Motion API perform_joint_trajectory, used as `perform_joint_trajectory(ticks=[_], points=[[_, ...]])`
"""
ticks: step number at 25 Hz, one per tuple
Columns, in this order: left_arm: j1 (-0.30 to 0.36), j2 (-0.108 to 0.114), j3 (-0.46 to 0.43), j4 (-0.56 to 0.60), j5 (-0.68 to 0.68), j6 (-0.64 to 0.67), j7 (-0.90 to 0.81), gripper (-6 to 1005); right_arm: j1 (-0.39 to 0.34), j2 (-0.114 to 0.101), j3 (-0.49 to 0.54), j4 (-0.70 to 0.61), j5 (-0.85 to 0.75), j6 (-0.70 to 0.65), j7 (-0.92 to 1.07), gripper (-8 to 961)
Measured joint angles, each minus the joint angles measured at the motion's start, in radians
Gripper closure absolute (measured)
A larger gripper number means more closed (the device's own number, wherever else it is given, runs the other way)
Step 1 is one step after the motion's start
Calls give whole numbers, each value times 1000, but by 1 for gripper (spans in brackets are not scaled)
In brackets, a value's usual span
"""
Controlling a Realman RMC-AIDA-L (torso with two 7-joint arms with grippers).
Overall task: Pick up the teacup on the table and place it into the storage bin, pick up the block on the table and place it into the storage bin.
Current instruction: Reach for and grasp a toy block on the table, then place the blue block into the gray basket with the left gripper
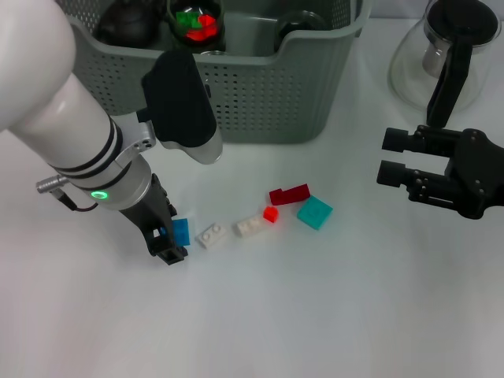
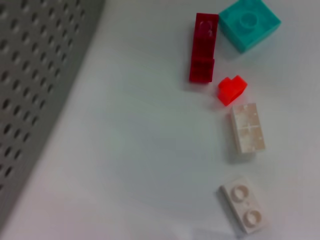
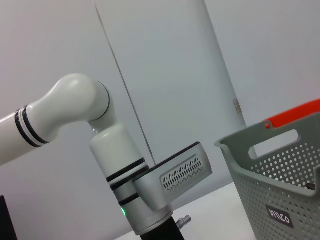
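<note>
Blue block [image 1: 181,231] sits low on the white bench [image 1: 331,315], between the open fingers of the left pincer [image 1: 171,240], at the left end of a loose row: two white bricks [image 1: 211,235], a small red piece [image 1: 271,213], a dark red brick [image 1: 289,194] and a teal block [image 1: 315,212]. Behind them stands the storage bin [image 1: 260,94], dark teaware already inside. Right pincer [image 1: 394,157] hovers spread wide, well off to the right, near the glass teapot [image 1: 445,55].
</note>
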Motion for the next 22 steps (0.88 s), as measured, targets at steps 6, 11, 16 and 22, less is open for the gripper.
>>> perform_joint_trajectory(ticks=[6,11,16,22], points=[[1,0,15,-5,1,-9,-1,344,-3,0,0,0,0,-1,-2,340],[1,0,23,-8,12,-10,-8,344,-4,0,0,0,0,-2,-2,340],[0,1,24,-8,26,-17,-26,469,-4,0,0,0,0,-2,-3,339],[2,0,19,3,38,-4,-27,579,-4,0,0,0,0,-5,-3,339]])
